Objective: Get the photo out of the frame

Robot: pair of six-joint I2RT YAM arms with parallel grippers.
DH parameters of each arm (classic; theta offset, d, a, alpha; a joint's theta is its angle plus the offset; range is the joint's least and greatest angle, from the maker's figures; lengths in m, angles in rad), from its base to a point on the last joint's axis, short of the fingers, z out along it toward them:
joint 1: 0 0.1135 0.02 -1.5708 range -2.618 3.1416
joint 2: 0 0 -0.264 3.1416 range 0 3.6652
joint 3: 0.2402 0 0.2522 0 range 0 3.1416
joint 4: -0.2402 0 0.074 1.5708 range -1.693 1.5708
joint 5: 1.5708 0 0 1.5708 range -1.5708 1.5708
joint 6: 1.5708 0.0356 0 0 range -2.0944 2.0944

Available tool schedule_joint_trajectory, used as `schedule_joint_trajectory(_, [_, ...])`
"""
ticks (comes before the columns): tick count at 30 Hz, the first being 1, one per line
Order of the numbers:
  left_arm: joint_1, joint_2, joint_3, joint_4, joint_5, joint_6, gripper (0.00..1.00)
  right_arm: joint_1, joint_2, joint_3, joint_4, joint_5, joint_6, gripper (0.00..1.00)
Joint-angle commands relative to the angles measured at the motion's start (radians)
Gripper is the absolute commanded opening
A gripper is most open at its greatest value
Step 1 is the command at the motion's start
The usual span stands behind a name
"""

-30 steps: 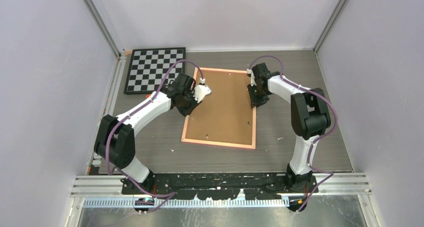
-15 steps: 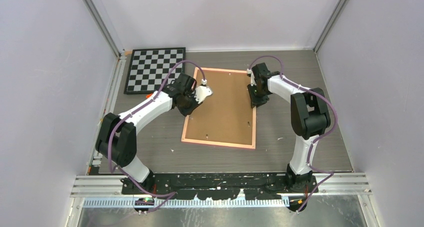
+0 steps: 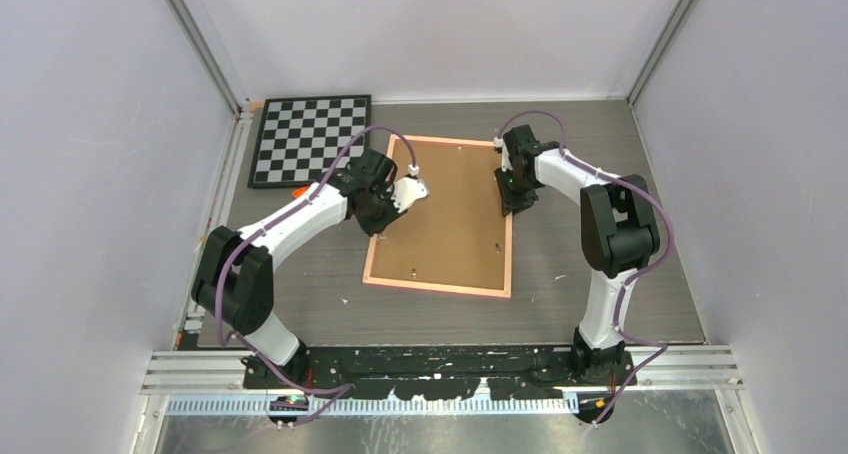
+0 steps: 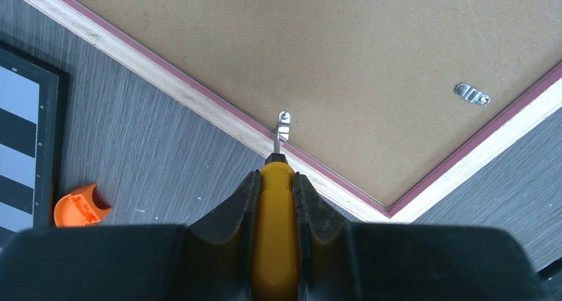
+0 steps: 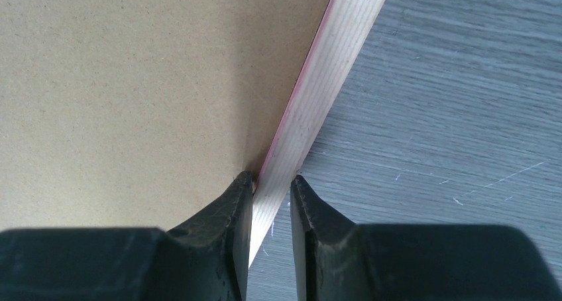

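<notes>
At mid-table the frame lies flat, back side up: brown fibreboard inside a thin pink border, long sides running away from the arm bases. Small metal clips sit along its edges. On its left long rail, toward the near end, the left gripper comes in from the left. Its jaws are nearly closed, pinched on the handle of a yellow-orange screwdriver. The thin shaft pokes out past the fingertips and its tip meets one metal clip right at the pink inner edge. A second clip lies on the board by the adjoining rail, untouched. Opposite, the right gripper sits on the right long rail near the middle. In the right wrist view its fingers straddle the pale wood rail, one tip on the fibreboard side and one on the table side, narrow gap, both close against the wood. Just left of the frame a small orange piece lies on the grey table, beside the black-rimmed chessboard at the far-left corner.
</notes>
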Motion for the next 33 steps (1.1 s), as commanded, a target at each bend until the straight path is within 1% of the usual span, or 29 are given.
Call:
schedule_joint_trajectory(1, [-0.023,-0.016,0.004,-0.079,0.071,-0.007,0.0,0.009,0.09,-0.026,0.043,0.031,-0.011,0.01])
schedule_joint_trajectory(8, [-0.023,-0.005,0.0,-0.048,0.105,-0.059,0.0,0.009,0.094,-0.028,0.042,0.031,-0.005,0.01])
schedule_joint_trajectory(20, [-0.023,0.017,0.003,-0.048,0.197,-0.123,0.0,0.009,0.098,-0.027,0.043,0.031,-0.001,0.01])
schedule_joint_trajectory(25, [-0.023,0.03,-0.013,-0.009,0.191,-0.149,0.0,0.008,0.101,-0.028,0.042,0.031,-0.001,0.01])
schedule_joint_trajectory(27, [-0.023,0.037,-0.018,0.009,0.189,-0.161,0.0,0.009,0.102,-0.025,0.042,0.063,0.0,0.01])
schedule_joint_trajectory(33, [-0.023,0.053,-0.017,0.045,0.164,-0.186,0.0,0.009,0.104,-0.024,0.041,0.062,0.0,0.01])
